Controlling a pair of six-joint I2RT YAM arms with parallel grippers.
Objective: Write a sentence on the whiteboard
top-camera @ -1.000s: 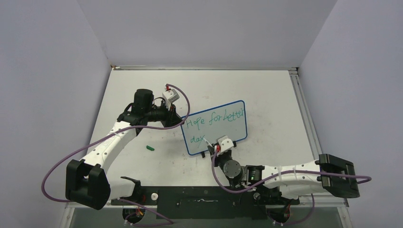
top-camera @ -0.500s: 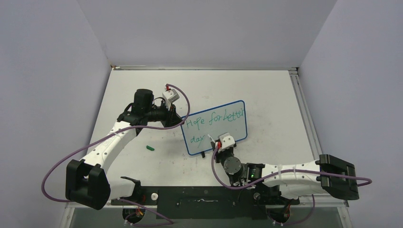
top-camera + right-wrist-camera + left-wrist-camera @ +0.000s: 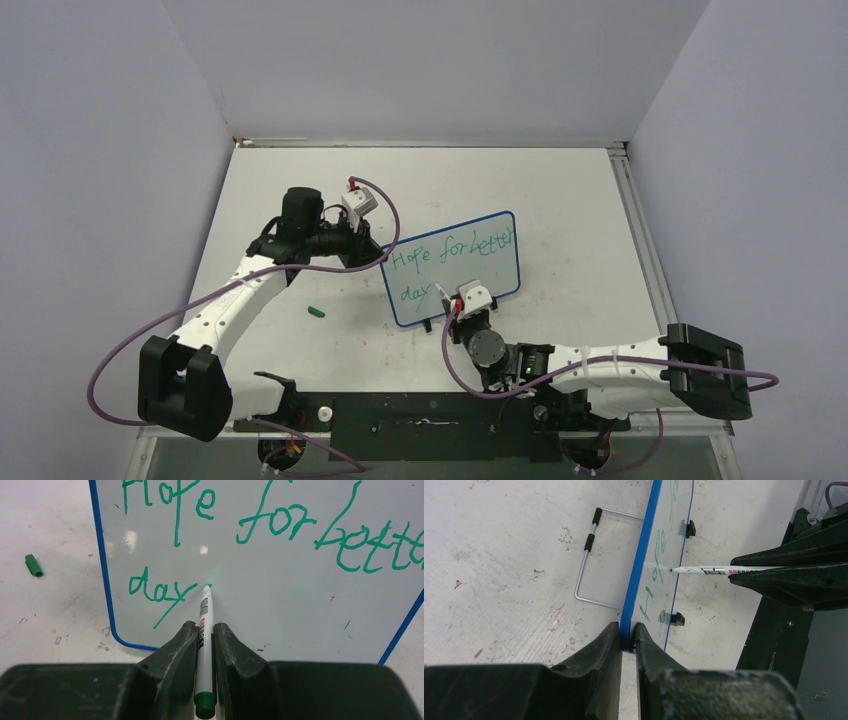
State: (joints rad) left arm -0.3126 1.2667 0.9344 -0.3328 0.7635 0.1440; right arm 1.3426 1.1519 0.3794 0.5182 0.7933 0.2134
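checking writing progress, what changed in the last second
The right gripper, shut on the green marker, shifted only slightly at the sentence's second line; its elbow eased a little left. The left gripper stays clamped on the whiteboard edge; board and marker cap unmoved.

pale lilac walls (image 3: 430, 60) enclose a scuffed white table (image 3: 560, 190).

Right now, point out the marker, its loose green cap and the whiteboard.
marker (image 3: 204, 605): right wrist view, on the barrel just behind the tip.
green cap (image 3: 34, 565): right wrist view, middle of its body.
whiteboard (image 3: 490, 272): top external view, bare white face, lower right.
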